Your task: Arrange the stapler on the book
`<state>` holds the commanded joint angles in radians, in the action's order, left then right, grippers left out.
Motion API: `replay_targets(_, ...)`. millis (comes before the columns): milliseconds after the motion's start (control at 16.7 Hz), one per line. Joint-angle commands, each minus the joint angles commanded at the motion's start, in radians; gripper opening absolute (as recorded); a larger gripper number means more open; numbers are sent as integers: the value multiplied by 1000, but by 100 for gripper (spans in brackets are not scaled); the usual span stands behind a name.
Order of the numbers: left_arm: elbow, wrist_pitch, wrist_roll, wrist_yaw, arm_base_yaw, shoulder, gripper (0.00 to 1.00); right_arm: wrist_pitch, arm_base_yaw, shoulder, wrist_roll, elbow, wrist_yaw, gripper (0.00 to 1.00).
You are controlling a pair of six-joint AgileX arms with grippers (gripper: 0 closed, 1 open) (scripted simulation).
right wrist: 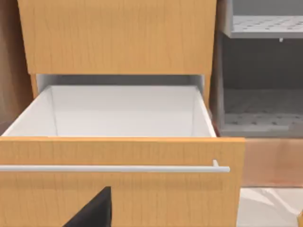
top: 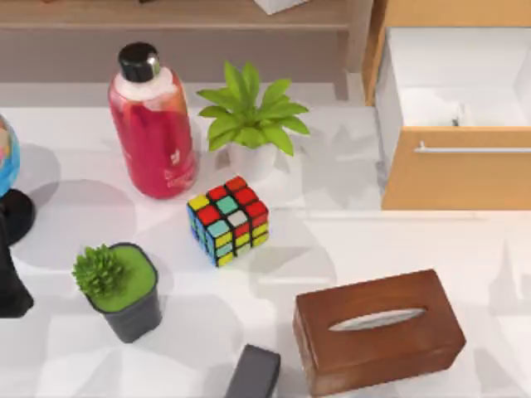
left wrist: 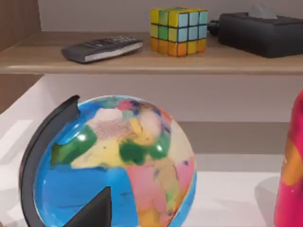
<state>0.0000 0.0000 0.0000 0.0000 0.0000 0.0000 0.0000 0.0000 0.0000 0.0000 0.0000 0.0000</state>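
Nothing is looking done yet; a dark object, possibly the stapler (top: 253, 373), is lying at the bottom centre of the top view, untouched; no book is identifiable; both grippers' openness cannot be told.

White table (top: 348, 240), wooden shelf (left wrist: 142, 59) behind, open drawer (top: 456, 124) at right.

Matte black left arm (top: 10, 274), black angular pincer part (left wrist: 92, 210)
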Motion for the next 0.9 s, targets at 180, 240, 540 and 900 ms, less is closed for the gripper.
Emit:
replay_targets(180,0,0,0,0,0,0,100,-6,1,10,1,10,0,100)
replay_targets(240,0,0,0,0,0,0,100,-19,2,30,2,29,0,100)
replay_targets(540,0,0,0,0,0,0,100,-166,16,285,20,270,2,100)
replay_targets(900,0,0,0,0,0,0,100,-464,48,841,55,785,6,100)
